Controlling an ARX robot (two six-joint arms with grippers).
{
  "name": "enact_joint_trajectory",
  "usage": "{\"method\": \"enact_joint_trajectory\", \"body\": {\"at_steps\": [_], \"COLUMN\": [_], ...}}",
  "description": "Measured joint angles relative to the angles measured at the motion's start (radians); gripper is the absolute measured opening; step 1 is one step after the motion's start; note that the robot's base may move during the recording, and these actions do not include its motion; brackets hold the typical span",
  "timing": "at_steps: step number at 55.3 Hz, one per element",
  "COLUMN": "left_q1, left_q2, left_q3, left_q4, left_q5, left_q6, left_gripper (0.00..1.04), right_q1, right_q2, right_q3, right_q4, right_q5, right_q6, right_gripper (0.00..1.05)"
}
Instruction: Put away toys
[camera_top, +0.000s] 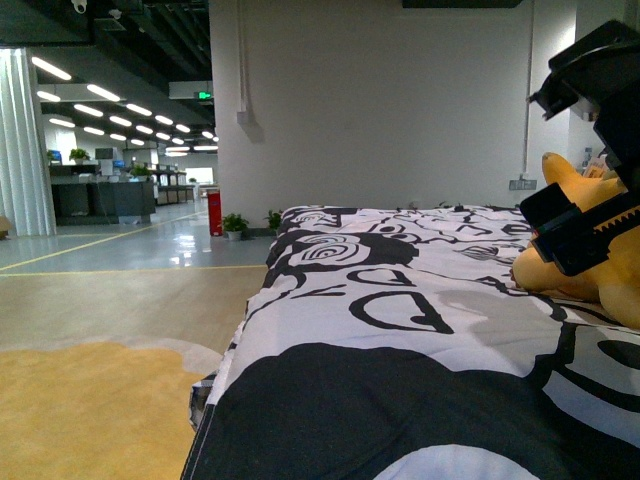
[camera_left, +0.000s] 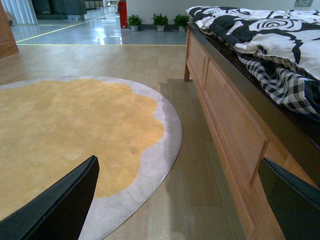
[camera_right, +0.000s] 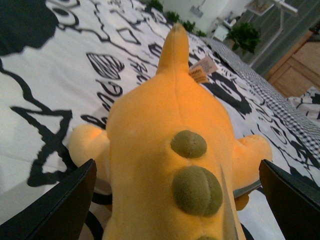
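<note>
The toy, an orange-yellow plush animal (camera_top: 585, 255), lies on the black-and-white bedspread (camera_top: 400, 320) at the right edge of the front view. My right gripper (camera_top: 590, 215) hangs over it, partly covering it. In the right wrist view the plush (camera_right: 165, 150) fills the space between the two open black fingers (camera_right: 60, 205); olive-green spots run down its back and a paper tag (camera_right: 201, 71) sticks out beside it. The fingers stand apart from its sides. My left gripper (camera_left: 182, 200) is open over the wooden floor, with nothing between its fingers.
A round yellow rug (camera_left: 75, 125) with a grey border lies on the floor beside the wooden bed frame (camera_left: 230, 125). A checked blanket (camera_left: 285, 85) hangs over the bed's edge. Potted plants (camera_left: 160, 21) and a red object (camera_left: 122, 14) stand by the far wall.
</note>
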Motion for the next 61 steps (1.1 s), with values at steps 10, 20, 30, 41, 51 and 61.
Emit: {"method": "enact_joint_trajectory", "body": {"at_steps": [10,20,30,41,51,61], "left_q1": [0.0,0.0,0.0,0.0,0.0,0.0], "left_q2": [0.0,0.0,0.0,0.0,0.0,0.0], "left_q3": [0.0,0.0,0.0,0.0,0.0,0.0], "left_q4": [0.0,0.0,0.0,0.0,0.0,0.0], "left_q5": [0.0,0.0,0.0,0.0,0.0,0.0], "left_q6": [0.0,0.0,0.0,0.0,0.0,0.0], "left_gripper": [0.98,0.98,0.98,0.98,0.98,0.98], "right_q1": [-0.038,-0.071,-0.07,-0.069,-0.079,-0.118], "right_q2": [0.049,0.069,0.069,0.069,0.066,0.005], "right_q3": [0.129,0.198,0.208,0.209,0.206,0.163], "right_q4": [-0.338,-0.514,-0.548,-0.556,-0.524,-0.412], "right_q5": [-0.015,-0.063,-0.092,-0.113,-0.149,-0.27], "right_q6": [0.069,0.165,0.199,0.217,0.226,0.238], "right_gripper": [0.98,0.98,0.88,0.6,0.36,0.11]}}
